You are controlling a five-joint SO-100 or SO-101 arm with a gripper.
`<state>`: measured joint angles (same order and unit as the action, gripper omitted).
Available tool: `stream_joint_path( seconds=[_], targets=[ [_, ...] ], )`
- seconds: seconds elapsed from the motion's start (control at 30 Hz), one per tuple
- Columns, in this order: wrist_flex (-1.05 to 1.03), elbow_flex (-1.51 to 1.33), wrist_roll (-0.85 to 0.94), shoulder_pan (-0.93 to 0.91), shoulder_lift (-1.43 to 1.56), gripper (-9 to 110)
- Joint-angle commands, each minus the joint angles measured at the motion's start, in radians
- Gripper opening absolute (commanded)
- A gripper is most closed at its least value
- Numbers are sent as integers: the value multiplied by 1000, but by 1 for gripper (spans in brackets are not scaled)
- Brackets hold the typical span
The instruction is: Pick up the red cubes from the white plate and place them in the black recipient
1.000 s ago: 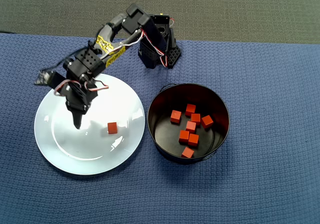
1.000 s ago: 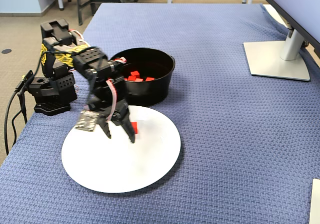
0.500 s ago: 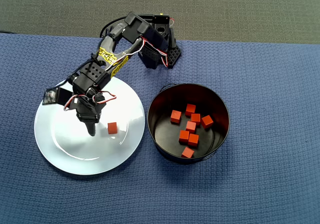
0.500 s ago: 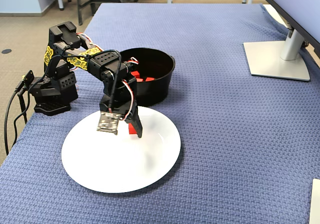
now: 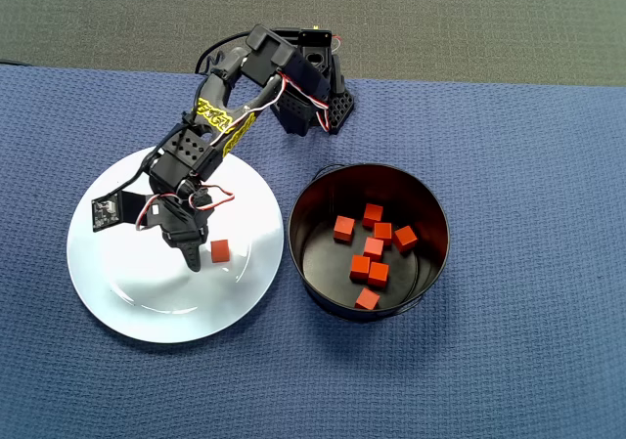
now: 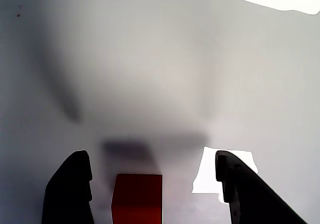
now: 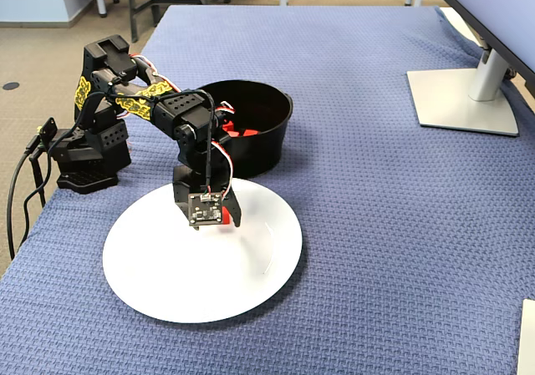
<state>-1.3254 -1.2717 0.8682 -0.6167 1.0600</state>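
Observation:
One red cube [image 5: 220, 251] lies right of centre on the white plate [image 5: 137, 283]. My gripper [image 5: 202, 261] hangs low over the plate and is open. In the wrist view the cube [image 6: 137, 199] sits between the two dark fingers [image 6: 70, 189], nearer the left one and touching neither, with bare plate [image 6: 150, 59] beyond. In the fixed view the gripper [image 7: 227, 218] largely hides the cube [image 7: 221, 217]. To the plate's right in the overhead view, the black recipient [image 5: 313, 263] holds several red cubes [image 5: 374, 247]. Some of these cubes [image 7: 238, 130] show in the fixed view.
The arm's base [image 5: 313, 97] stands behind the plate and pot on a blue woven cloth [image 5: 528, 214]. A monitor stand [image 7: 464, 99] sits far right in the fixed view. Cables [image 7: 25, 191] hang off the table's left edge.
The gripper has swung right across the plate and now hangs just left of the lone cube. The cube has not moved.

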Motion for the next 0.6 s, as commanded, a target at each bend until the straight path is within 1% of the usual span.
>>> stream_joint_path(
  seconds=[0.0, 0.57],
  targets=[
    [31, -15, -18, 25, 69, 24],
    [121, -127, -44, 57, 150, 23]
  ],
)
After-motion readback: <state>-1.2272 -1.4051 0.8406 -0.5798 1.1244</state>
